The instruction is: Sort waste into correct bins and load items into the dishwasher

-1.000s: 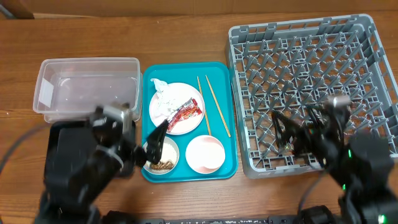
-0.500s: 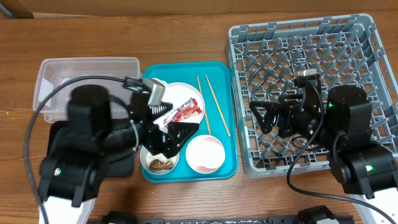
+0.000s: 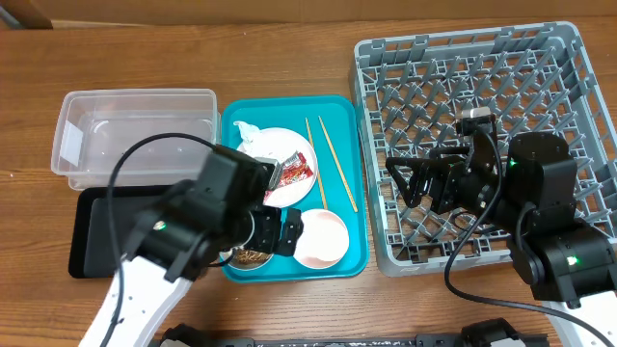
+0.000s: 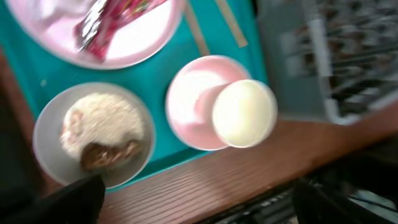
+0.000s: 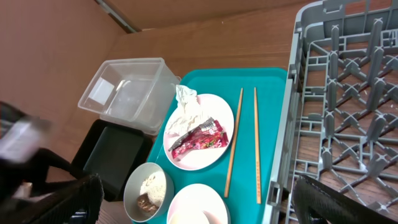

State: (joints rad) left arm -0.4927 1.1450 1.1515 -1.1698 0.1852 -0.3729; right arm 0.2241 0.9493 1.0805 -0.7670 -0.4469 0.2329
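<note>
1. The left hand (image 3: 286, 231) hangs over the near end of the teal tray (image 3: 349, 135). Its fingers (image 4: 78, 193) are spread wide with nothing between them.
2. The bowl of rice (image 4: 93, 134) sits just beneath that hand, a touch toward its left side. The pink bowl (image 3: 323, 241) with a cream cup in it is beside it on the right.
3. The black tray (image 3: 96, 241) and clear tub (image 3: 135, 135) lie further left on the counter. I'd judge the cup is this arm's job, a short carry leftward.
4. The right hand (image 3: 421, 183) is also spread wide and empty. It hovers over the dish rack (image 3: 482, 87), well apart from the bowl of rice.
</note>
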